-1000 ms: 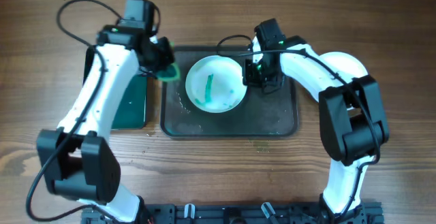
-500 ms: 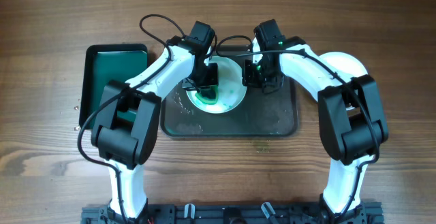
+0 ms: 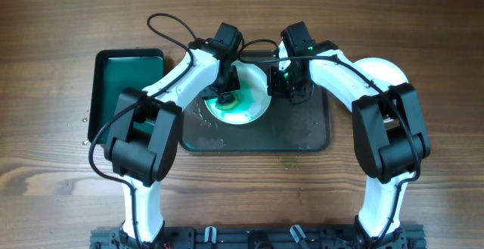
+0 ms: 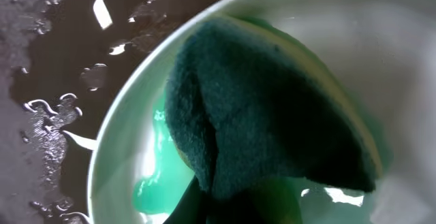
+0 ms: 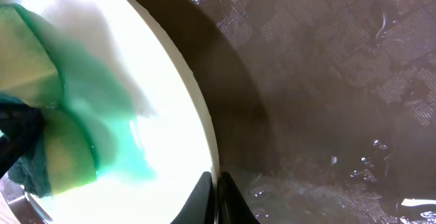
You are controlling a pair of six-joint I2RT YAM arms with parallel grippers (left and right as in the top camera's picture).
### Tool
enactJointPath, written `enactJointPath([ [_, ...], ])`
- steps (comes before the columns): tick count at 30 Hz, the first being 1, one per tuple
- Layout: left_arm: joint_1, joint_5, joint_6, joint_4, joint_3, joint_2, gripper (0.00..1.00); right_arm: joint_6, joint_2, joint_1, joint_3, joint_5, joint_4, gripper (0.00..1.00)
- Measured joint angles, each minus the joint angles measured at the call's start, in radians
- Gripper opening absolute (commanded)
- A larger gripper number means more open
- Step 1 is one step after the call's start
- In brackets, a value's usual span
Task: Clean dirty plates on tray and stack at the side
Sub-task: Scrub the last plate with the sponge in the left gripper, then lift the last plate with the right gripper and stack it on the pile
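Note:
One white plate [image 3: 253, 101] lies on the dark grey tray [image 3: 302, 132], teal smear across its middle [image 5: 112, 139]. My left gripper [image 3: 225, 98] is shut on a green sponge [image 4: 266, 108] and presses it onto the plate's left middle; the sponge also shows in the right wrist view [image 5: 41, 135]. My right gripper [image 3: 277, 82] is shut on the plate's right rim [image 5: 208, 149], one finger on each side. A second white plate is in view, on the table right of the grey tray.
A smaller green tray with a black rim [image 3: 125, 90] lies left of the grey tray. Water drops and wet patches cover the grey tray [image 4: 48, 108] beside the plate. Wooden table all round.
A second ago my left arm was by the green tray with the sponge. It has swung right and lowered the sponge onto the plate, smearing the teal mark. The right gripper has not moved.

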State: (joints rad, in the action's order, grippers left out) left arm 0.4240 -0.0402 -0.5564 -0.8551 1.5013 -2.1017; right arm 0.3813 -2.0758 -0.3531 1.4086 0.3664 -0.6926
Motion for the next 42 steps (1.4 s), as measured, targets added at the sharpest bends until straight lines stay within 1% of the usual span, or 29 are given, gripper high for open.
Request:
enactJointPath([
  [1,0.0,0.007,0.005,0.0,0.0,0.0,0.04,0.0,0.0,0.0,0.0,0.0,0.0,0.04],
  [3,-0.008,0.087,0.083,0.023,-0.001,0.0,0.04,0.0,0.0,0.0,0.0,0.0,-0.001,0.04],
  [4,-0.018,0.145,0.13,0.041,-0.003,0.0,0.04,0.0,0.0,0.001,0.0,0.0,-0.002,0.04],
  [5,-0.025,0.284,0.227,0.084,-0.006,-0.001,0.04,0.0,0.0,0.002,0.0,-0.001,-0.002,0.04],
  [8,-0.001,0.462,0.34,0.137,-0.015,-0.012,0.04,0.0,0.0,0.002,0.0,-0.001,-0.002,0.04],
  [9,0.01,0.49,0.36,0.144,-0.018,-0.013,0.04,0.0,0.0,0.002,0.0,-0.001,-0.002,0.04],
  [10,0.018,0.479,0.365,0.148,-0.018,-0.014,0.04,0.0,0.0,0.002,0.0,-0.001,-0.002,0.04],
  [12,0.018,0.383,0.333,0.143,-0.018,-0.014,0.04,0.0,0.0,0.002,0.0,-0.001,-0.002,0.04],
  [13,0.02,0.315,0.294,0.13,-0.016,-0.014,0.04,0.0,0.0,0.002,0.0,0.0,-0.001,0.04],
  [16,0.028,0.036,0.135,0.052,0.001,-0.003,0.04,0.0,0.0,-0.004,0.0,0.012,0.003,0.04],
  [17,0.021,-0.038,0.095,0.025,0.005,-0.002,0.04,0.0,0.0,-0.004,0.0,0.012,0.003,0.04],
  [18,0.011,-0.066,0.077,-0.002,0.011,-0.002,0.04,0.0,0.0,-0.004,0.0,0.012,0.003,0.04],
  [21,-0.021,-0.058,0.082,-0.067,0.035,0.003,0.04,0.0,0.0,-0.004,0.0,0.012,0.003,0.04],
  [23,-0.037,-0.013,0.113,-0.112,0.059,0.029,0.04,0.0,0.0,-0.003,0.0,0.011,0.002,0.04],
  [25,-0.06,0.021,0.132,-0.154,0.104,0.1,0.04,-0.012,0.0,-0.003,0.0,0.011,0.0,0.04],
  [27,-0.09,0.035,0.136,-0.164,0.125,0.175,0.04,-0.026,0.0,-0.003,0.0,0.006,-0.01,0.04],
  [28,-0.132,0.043,0.137,-0.168,0.138,0.245,0.04,-0.031,0.001,-0.003,0.0,-0.001,-0.016,0.04],
  [30,-0.191,0.042,0.137,-0.167,0.151,0.291,0.04,-0.042,0.021,-0.005,0.0,-0.069,-0.048,0.04],
  [32,-0.252,0.046,0.14,-0.18,0.152,0.291,0.04,-0.051,0.07,-0.018,0.0,-0.2,-0.075,0.04],
  [33,-0.27,0.046,0.14,-0.185,0.151,0.288,0.04,-0.061,0.118,-0.039,0.0,-0.298,-0.085,0.04],
  [35,-0.301,0.046,0.14,-0.189,0.151,0.288,0.04,-0.073,0.2,-0.105,0.0,-0.474,-0.1,0.04],
  [37,-0.304,0.046,0.14,-0.189,0.151,0.288,0.04,-0.076,0.246,-0.195,0.0,-0.672,-0.124,0.04],
  [42,-0.304,0.047,0.141,-0.192,0.151,0.288,0.04,-0.087,0.262,-0.368,0.0,-1.119,-0.187,0.04],
])
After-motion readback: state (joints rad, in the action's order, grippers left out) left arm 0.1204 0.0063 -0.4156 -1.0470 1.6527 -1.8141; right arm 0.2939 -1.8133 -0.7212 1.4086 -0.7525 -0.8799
